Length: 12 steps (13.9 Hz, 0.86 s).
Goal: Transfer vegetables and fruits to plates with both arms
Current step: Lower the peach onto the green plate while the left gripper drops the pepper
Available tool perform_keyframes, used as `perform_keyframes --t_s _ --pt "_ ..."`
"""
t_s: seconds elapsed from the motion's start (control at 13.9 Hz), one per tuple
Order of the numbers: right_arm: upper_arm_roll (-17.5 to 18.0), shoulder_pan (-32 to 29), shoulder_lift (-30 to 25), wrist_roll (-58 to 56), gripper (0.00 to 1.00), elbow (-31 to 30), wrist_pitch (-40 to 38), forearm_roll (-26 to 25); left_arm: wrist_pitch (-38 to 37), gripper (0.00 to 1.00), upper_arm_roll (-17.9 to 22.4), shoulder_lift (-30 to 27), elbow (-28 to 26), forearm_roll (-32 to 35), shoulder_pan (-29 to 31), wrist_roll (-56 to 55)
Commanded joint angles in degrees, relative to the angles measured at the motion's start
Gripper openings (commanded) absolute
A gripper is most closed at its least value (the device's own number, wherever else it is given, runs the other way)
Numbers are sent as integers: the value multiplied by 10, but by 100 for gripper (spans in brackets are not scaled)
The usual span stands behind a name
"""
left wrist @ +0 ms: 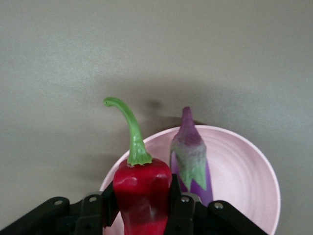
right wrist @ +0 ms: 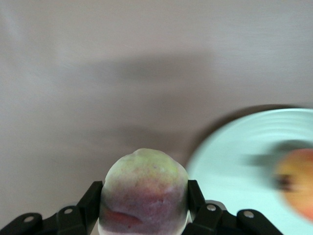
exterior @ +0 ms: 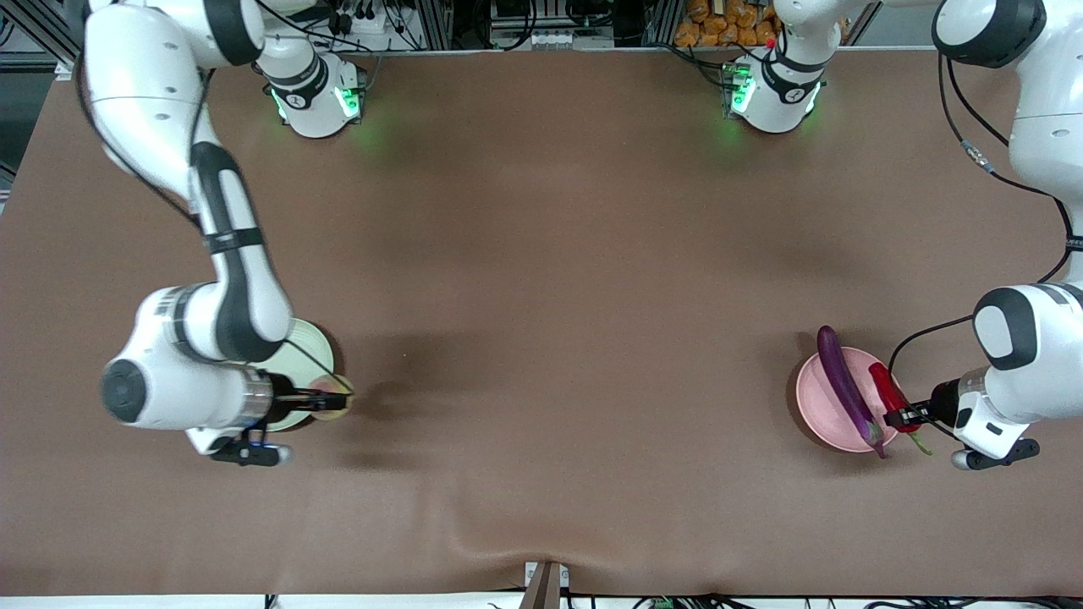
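Two grippers each hold something. Left gripper [exterior: 898, 416] clamps the chili [left wrist: 143, 196], stem [left wrist: 128, 128] pointing away from the wrist, over the pink plate's [exterior: 814, 404] rim toward the left arm's end of the table. On that plate lies the eggplant [exterior: 844, 383], its ends overhanging the rim. Right gripper [exterior: 332, 397] pinches the peach [right wrist: 145, 196] over the edge of the green plate [right wrist: 230, 161], where the red-orange fruit [right wrist: 296, 182] sits, blurred in the wrist view.
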Motion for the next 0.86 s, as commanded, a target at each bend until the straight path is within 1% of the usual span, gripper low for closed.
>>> perform_keyframes --t_s 0.0,0.07,0.22,0.29,0.5,0.58,0.65,0.72,0.79 --pt "18 -60 -19 -103 36 -40 -25 -1 -2 71 1 3 11 -10 -15 -55" --pt "18 -66 -19 -123 36 -48 -28 3 -2 100 1 0 11 -9 -20 -77" --pt "18 -63 -17 -133 36 -56 -32 20 -16 100 1 -17 9 -9 -26 -100" --pt "18 -60 -15 -133 36 -57 -28 26 -40 100 -5 -27 10 -9 -26 -101" --pt "18 -63 -12 -141 37 -54 -16 29 -124 100 -34 -93 9 -9 -23 -101" --pt "18 -63 -10 -152 40 -55 -13 28 -152 100 -42 -122 7 -9 -25 -100" --pt "18 -66 -6 -167 57 -55 -10 28 -180 100 -52 -151 5 -9 -25 -95" --pt "18 -70 -3 -184 88 -55 -10 29 -206 100 -62 -179 5 -9 -23 -96" --pt "18 -70 -3 -191 100 -54 -8 28 -227 100 -66 -213 8 -4 -23 -93"
